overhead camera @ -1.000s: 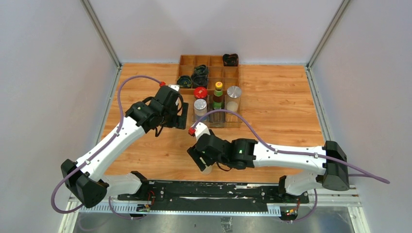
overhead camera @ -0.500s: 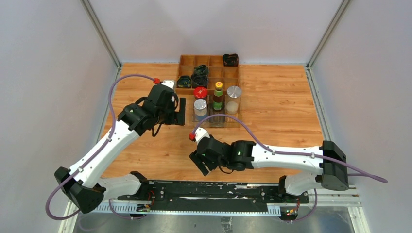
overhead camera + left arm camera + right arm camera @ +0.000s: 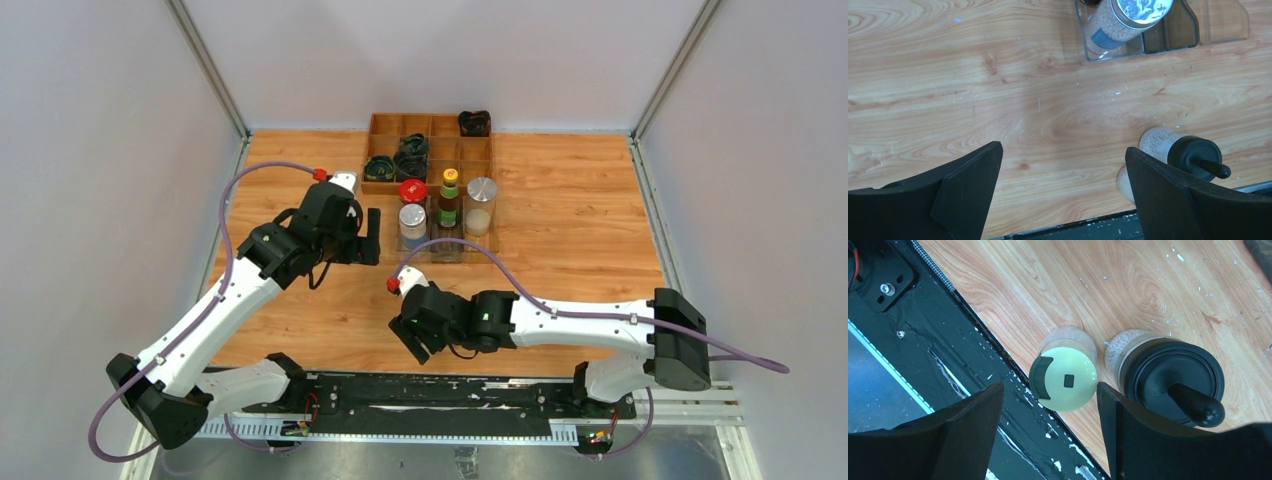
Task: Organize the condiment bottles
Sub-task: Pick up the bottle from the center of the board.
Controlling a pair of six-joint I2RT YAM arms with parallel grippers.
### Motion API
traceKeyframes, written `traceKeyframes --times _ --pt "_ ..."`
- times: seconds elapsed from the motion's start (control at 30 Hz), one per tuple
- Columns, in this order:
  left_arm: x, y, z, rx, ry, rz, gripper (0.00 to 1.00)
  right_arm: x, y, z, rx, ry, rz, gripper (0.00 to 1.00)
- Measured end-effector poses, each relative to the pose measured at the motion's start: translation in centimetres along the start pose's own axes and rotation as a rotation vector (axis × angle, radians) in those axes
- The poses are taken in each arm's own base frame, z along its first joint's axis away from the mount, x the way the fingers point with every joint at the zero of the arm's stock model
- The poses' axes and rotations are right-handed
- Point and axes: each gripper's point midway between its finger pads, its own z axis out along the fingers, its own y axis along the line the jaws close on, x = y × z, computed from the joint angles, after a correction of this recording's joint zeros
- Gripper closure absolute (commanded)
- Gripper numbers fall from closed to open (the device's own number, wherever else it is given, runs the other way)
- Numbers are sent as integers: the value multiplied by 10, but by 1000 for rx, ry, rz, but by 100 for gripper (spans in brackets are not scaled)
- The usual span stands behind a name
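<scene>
Four condiment bottles stand in the clear tray (image 3: 482, 250): a red-capped jar (image 3: 413, 190), a silver-capped jar (image 3: 412, 215), a yellow-green-capped bottle (image 3: 450, 180) and a tall silver-capped jar (image 3: 481, 190). In the right wrist view a pale-yellow-capped jar (image 3: 1064, 381) and a black domed-cap jar (image 3: 1172, 380) stand side by side at the table's near edge. My right gripper (image 3: 1049, 387) is open above the pale-capped jar, one finger on each side. It hides both jars in the top view (image 3: 415, 338). My left gripper (image 3: 370, 236) is open and empty, left of the tray.
A wooden compartment box (image 3: 385, 125) behind the tray holds dark coiled bundles (image 3: 410, 158). A black rail (image 3: 440, 390) runs along the near table edge, right beside the two loose jars. The left wrist view shows the silver-capped jar (image 3: 1128, 20) and the black-capped jar (image 3: 1193, 157).
My right gripper has moved down a little and now covers the pale-capped jar in the top view. My left gripper has risen slightly.
</scene>
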Motion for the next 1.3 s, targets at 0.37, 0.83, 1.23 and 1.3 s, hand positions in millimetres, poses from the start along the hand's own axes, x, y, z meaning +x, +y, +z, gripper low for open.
traceKeyframes --times 0.37,0.83,1.23,1.3 --pt "-1 0 -5 10 -16 -7 0 8 -1 10 17 34 -9 30" --pt "-2 0 -7 12 -22 -9 0 12 -3 15 33 48 -14 35" --pt "2 1 -4 11 -14 -7 0 6 -2 14 30 36 -13 44" --pt "2 1 -3 11 -12 -6 0 4 -1 13 28 31 -12 49"
